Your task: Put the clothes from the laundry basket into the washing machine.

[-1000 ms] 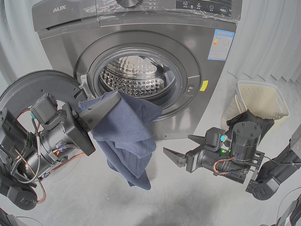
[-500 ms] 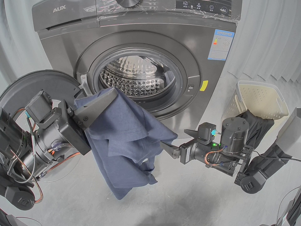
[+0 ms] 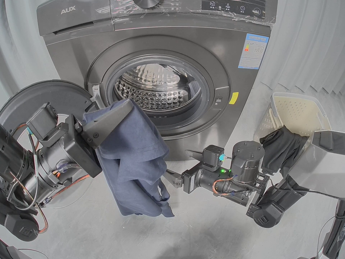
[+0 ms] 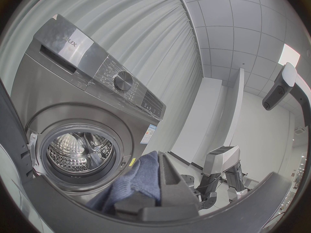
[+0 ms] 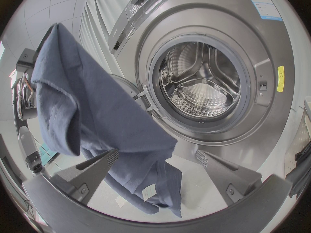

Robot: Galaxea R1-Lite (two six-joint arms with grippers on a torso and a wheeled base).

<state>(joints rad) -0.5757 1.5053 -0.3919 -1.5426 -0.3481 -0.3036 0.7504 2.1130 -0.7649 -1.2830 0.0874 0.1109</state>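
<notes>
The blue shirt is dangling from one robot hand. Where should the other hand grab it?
Probably the loose lower folds of the blue shirt, coming sideways from the robot's right. The left gripper pinches its top, so the rest hangs free above the floor, and the open right gripper sits level with it.

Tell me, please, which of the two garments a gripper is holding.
The blue garment, clamped in the left gripper; the black garment just drapes over the laundry basket rim.

Drum opening (image 3: 158, 87) clear — door (image 3: 46, 98) swung wide.
</notes>
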